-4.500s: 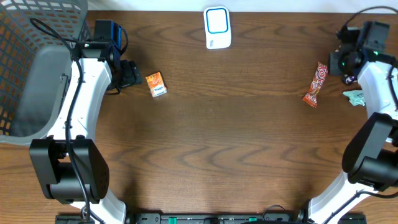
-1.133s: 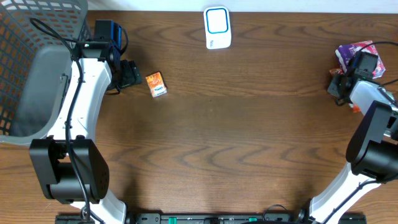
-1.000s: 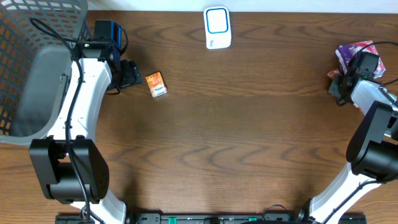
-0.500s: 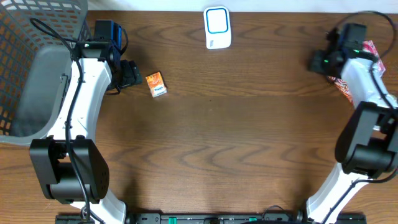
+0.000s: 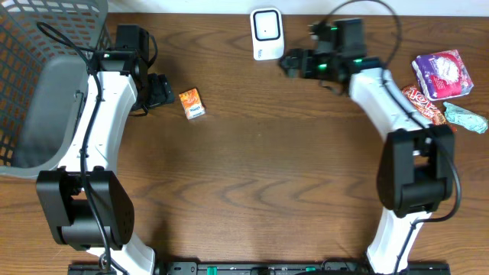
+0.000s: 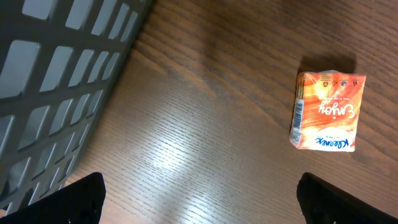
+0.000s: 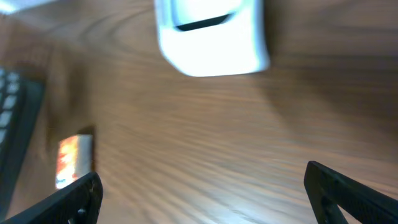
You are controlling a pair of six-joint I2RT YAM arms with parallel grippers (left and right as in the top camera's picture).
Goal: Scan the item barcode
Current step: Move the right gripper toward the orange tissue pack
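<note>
Both grippers stand wide apart and empty: the left gripper (image 5: 163,90) hangs just beside the orange packet (image 6: 326,111) lying flat on the table (image 5: 252,168), the right gripper (image 5: 291,63) next to the white scanner (image 5: 267,33). I would, I judge, close the right jaws on the packet's plain edges, leaving its barcode strip (image 6: 297,116) bare to face the scanner.

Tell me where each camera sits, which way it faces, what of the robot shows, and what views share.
Overhead: above the table, looking straight down; both arms with left gripper and right gripper show.
Left wrist: on the left arm, looking down at the orange packet and basket; own fingertips at bottom corners.
Right wrist: on the right arm, facing the white scanner, blurred; own fingertips at bottom corners.
Shared: the orange packet shows in all three.
</note>
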